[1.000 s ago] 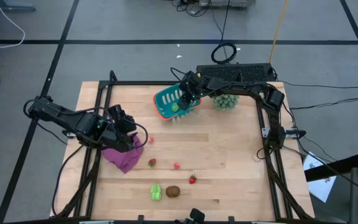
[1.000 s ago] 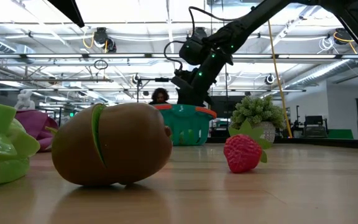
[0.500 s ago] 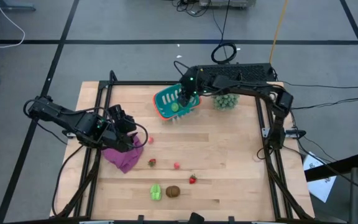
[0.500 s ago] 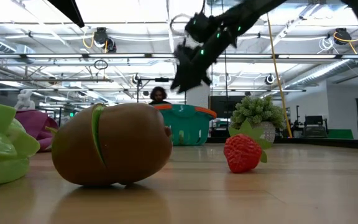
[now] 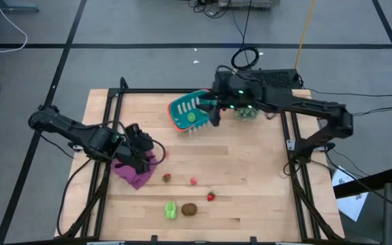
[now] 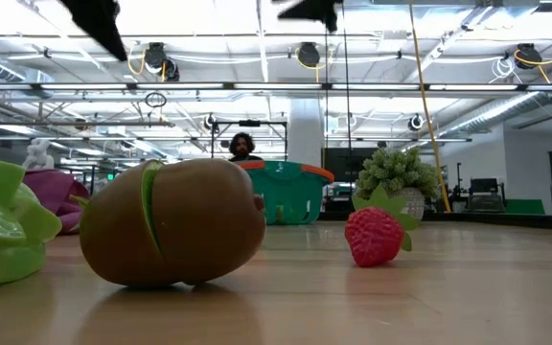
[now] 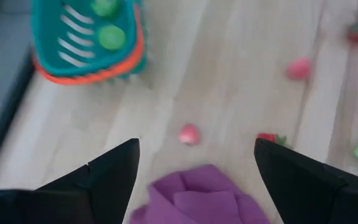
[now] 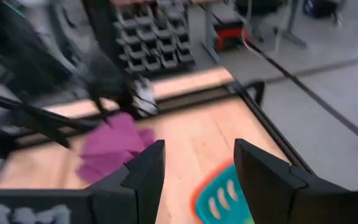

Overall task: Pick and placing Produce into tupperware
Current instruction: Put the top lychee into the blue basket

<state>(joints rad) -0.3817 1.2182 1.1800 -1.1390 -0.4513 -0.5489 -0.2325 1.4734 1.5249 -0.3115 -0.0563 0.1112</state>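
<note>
The teal tupperware basket stands at the table's far middle with light green produce inside. My right gripper hangs open high above the basket's right end, holding nothing. My left gripper is open over the purple cloth, pointing steeply down; a small red piece lies on the wood ahead of its fingers. More produce lies near the front: a red piece, a pink one, a strawberry, a green piece and a brown oval.
A spiky pale-green plant stands at the far right, beside the basket. The black frame rails run along the table's sides. Bare wood lies between the basket and the front produce. A person shows in the room behind.
My right gripper has risen quickly from inside the basket to high above the table, drifting toward the right edge and tipping toward level. The basket and its green pieces stay put. My left gripper has sunk a little toward the purple cloth and tipped.
</note>
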